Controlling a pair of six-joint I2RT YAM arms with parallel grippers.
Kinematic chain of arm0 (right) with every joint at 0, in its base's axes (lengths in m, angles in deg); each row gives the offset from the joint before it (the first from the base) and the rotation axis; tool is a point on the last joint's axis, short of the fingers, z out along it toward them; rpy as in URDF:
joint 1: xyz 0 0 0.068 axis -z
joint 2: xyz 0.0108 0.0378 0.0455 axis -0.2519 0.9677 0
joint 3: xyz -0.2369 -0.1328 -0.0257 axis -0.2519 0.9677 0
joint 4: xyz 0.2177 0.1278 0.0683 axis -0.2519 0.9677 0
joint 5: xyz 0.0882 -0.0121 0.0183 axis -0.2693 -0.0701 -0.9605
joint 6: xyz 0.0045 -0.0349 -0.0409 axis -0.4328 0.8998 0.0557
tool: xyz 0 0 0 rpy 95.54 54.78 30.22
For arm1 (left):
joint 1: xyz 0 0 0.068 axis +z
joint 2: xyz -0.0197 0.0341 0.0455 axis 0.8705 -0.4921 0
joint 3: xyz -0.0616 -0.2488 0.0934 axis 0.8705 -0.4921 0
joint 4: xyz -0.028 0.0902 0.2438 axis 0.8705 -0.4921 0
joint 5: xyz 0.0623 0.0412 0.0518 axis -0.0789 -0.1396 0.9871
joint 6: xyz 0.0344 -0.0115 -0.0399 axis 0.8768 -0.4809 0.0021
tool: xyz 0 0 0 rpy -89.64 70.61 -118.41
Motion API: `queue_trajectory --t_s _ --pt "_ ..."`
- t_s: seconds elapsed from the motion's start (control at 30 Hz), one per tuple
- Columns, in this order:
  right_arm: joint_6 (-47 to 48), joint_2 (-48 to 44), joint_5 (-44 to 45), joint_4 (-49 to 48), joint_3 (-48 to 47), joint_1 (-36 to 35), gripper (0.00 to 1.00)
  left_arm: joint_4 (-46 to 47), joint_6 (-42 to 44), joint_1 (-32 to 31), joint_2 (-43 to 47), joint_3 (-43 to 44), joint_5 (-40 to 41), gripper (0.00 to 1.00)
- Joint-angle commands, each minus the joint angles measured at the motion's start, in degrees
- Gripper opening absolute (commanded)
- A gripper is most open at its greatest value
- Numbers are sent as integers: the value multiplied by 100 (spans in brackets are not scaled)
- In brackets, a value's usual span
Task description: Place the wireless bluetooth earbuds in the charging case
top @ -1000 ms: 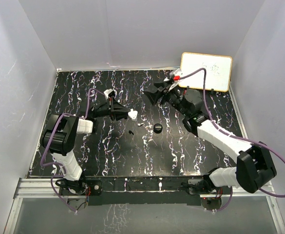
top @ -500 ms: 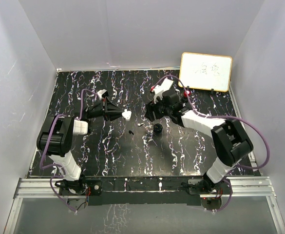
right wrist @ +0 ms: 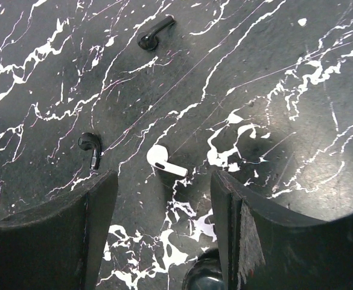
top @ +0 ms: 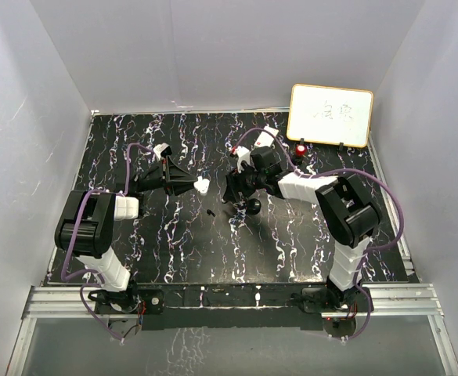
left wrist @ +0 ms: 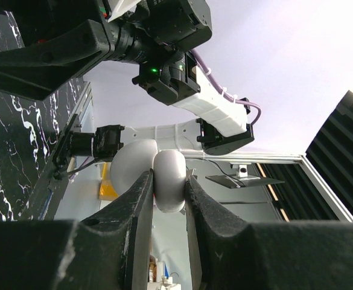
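Observation:
In the left wrist view my left gripper (left wrist: 167,193) is shut on the white charging case (left wrist: 170,178), held above the table; the top view shows that case (top: 202,185) left of centre. My right gripper (right wrist: 164,202) hangs open just over the marble table. A white earbud (right wrist: 166,161) lies between and slightly ahead of its fingertips. Two black earbuds (right wrist: 92,147) (right wrist: 155,32) lie to the left and farther ahead. A black round case (right wrist: 205,275) sits by the right finger (right wrist: 230,211). From above, the right gripper (top: 232,188) is beside the black case (top: 254,206).
A whiteboard (top: 330,115) leans at the back right corner, with a small red object (top: 301,147) in front of it. White walls enclose the black marble table (top: 174,251) on three sides. The two grippers are close together near the table's middle.
My right arm has swung left and down from near the whiteboard until its gripper hangs over the earbuds. The left gripper has drifted slightly left with the white case.

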Motion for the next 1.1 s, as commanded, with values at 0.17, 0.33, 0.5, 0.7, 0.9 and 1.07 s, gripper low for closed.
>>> queue_trajectory --t_s 0.17,0.33,0.5,0.7,0.9,1.07 --pt "-258 172 -615 -556 -284 -4 61 1884 -60 85 242 -25 -60 0" --pt "-343 297 -731 -667 -266 0 61 1884 -54 95 228 -34 -51 0" --pt "-358 411 -767 -753 -286 7 60 1884 -62 101 227 -25 -56 0" --pt "-397 525 -854 -810 -317 -1 60 1884 -80 103 246 1 -64 0" --pt "-446 532 -951 -854 -236 -2 59 1887 -73 121 229 0 -65 0" --pt "-481 493 -991 -872 -132 -4 58 1885 -74 128 229 -10 -68 0"
